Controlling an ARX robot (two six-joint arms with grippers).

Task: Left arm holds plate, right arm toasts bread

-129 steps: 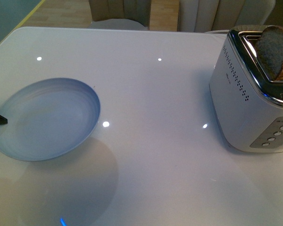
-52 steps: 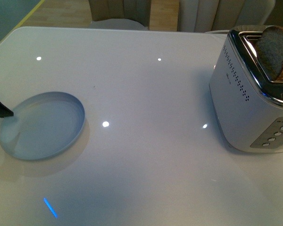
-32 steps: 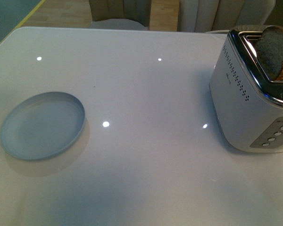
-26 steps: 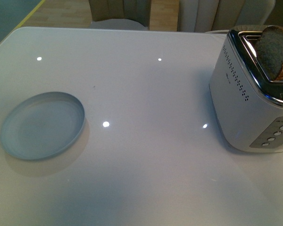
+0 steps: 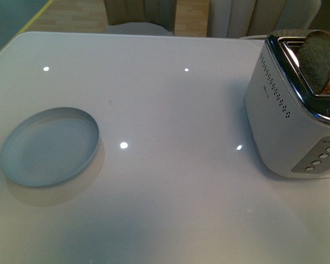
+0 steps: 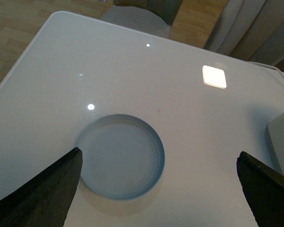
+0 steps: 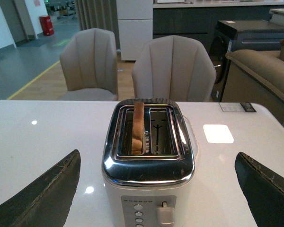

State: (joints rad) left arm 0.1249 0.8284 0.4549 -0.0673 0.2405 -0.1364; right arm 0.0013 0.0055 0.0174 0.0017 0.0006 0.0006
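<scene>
The pale blue-grey plate (image 5: 48, 146) lies flat on the white table at the left; it also shows in the left wrist view (image 6: 120, 156). My left gripper (image 6: 158, 189) is open and empty, raised above the table, the plate by its left finger. It is out of the front view. The bread slice (image 5: 319, 59) stands up out of a slot of the white and chrome toaster (image 5: 294, 121) at the right. In the right wrist view the bread (image 7: 138, 126) sits in the toaster's left slot. My right gripper (image 7: 157, 194) is open and empty, facing the toaster (image 7: 149, 177) from its button side.
The toaster's lever (image 7: 164, 215) and a column of buttons (image 7: 138, 215) face the right gripper. Beige chairs (image 7: 173, 71) stand behind the table's far edge. The table's left edge and rounded corner (image 6: 57, 16) border the wooden floor.
The plate, held tilted and lifted by my left gripper 2.5 s ago, came down flat on the table. The left gripper let go and withdrew out of the front view.
</scene>
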